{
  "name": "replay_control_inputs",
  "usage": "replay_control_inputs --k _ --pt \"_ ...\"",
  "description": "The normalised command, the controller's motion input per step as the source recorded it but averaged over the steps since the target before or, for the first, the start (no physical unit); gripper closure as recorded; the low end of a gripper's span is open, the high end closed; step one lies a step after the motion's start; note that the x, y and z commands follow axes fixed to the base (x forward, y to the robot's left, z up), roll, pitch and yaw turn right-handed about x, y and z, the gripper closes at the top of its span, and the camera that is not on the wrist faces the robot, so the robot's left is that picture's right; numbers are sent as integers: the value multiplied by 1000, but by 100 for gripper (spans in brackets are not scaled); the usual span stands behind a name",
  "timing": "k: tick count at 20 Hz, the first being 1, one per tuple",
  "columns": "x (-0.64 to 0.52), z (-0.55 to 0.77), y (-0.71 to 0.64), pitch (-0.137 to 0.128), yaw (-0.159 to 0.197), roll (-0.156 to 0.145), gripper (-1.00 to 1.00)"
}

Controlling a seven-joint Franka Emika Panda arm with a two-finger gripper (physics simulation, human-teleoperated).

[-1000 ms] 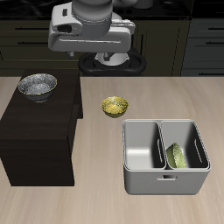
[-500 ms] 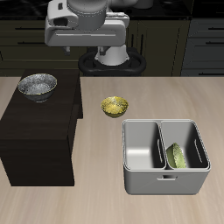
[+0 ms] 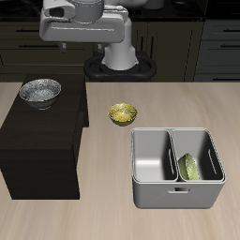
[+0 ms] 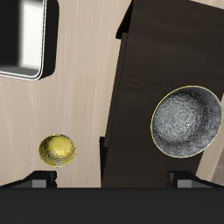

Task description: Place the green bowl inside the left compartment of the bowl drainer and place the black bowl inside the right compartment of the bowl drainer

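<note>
The green bowl [image 3: 190, 166] leans on its edge inside the right compartment of the grey bowl drainer [image 3: 178, 197]; the other well shows nothing in it. The black bowl [image 3: 40, 91], silvery inside, rests on top of a dark cabinet [image 3: 37, 141]. In the wrist view the black bowl [image 4: 186, 120] lies below my gripper [image 4: 112, 181], off to one side of its centre line. My fingers [image 4: 39, 180] stand wide apart with nothing between them. High above the table, the robot hand [image 3: 89, 28] hangs well clear of the bowl.
A small yellow-gold bowl [image 3: 122, 113] sits on the table between the cabinet and the drainer, also seen as the yellow bowl [image 4: 58, 150] in the wrist view. A corner of the drainer [image 4: 26, 39] shows there too. Dark kitchen cupboards line the back.
The arm has swung sideways toward the cabinet side, over the black bowl's end of the table. The bowls and drainer have not moved.
</note>
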Motion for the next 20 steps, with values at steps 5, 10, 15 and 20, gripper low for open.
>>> replay_control_inputs --k 5,10,15,20 --pt "-96 104 -230 -86 43 -23 -100" --pt "6 32 -289 -33 -22 -28 -100" --pt "17 -32 -32 -41 13 -10 -100" --pt "144 46 19 -29 -2 10 -100"
